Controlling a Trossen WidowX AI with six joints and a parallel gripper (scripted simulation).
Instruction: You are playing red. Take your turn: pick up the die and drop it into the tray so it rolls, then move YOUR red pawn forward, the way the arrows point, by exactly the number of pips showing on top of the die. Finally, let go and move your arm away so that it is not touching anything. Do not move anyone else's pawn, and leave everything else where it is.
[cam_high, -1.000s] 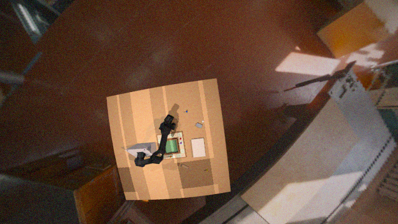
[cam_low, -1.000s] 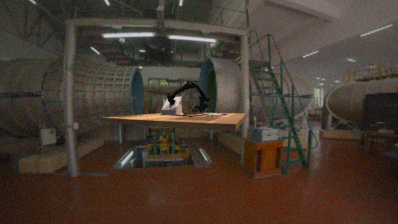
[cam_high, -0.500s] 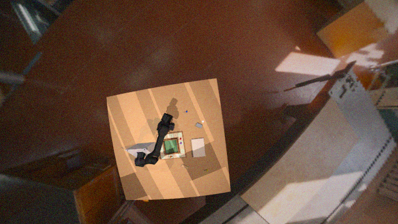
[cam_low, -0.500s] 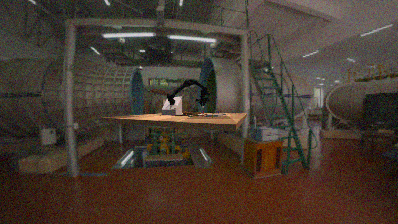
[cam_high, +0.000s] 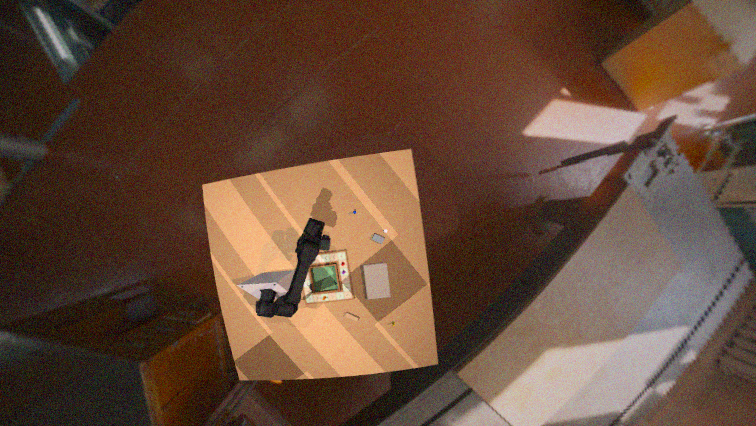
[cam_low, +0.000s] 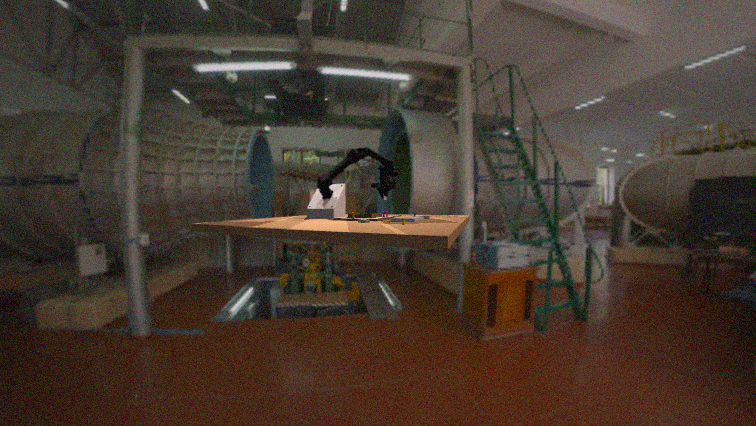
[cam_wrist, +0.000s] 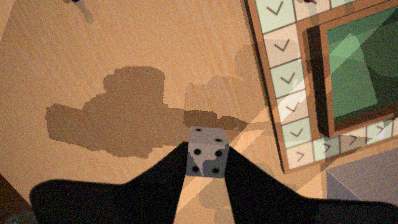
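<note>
Pincer (cam_wrist: 207, 162) grips the die (cam_wrist: 207, 158) above the surface; next, carry it over the tray (cam_wrist: 363, 70) and release.

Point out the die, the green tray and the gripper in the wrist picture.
die (cam_wrist: 207, 158): wrist view, on its pipped face between the fingers.
green tray (cam_wrist: 361, 75): wrist view, on its green floor.
gripper (cam_wrist: 207, 167): wrist view, midway between the fingertips, shut on the die.
</note>
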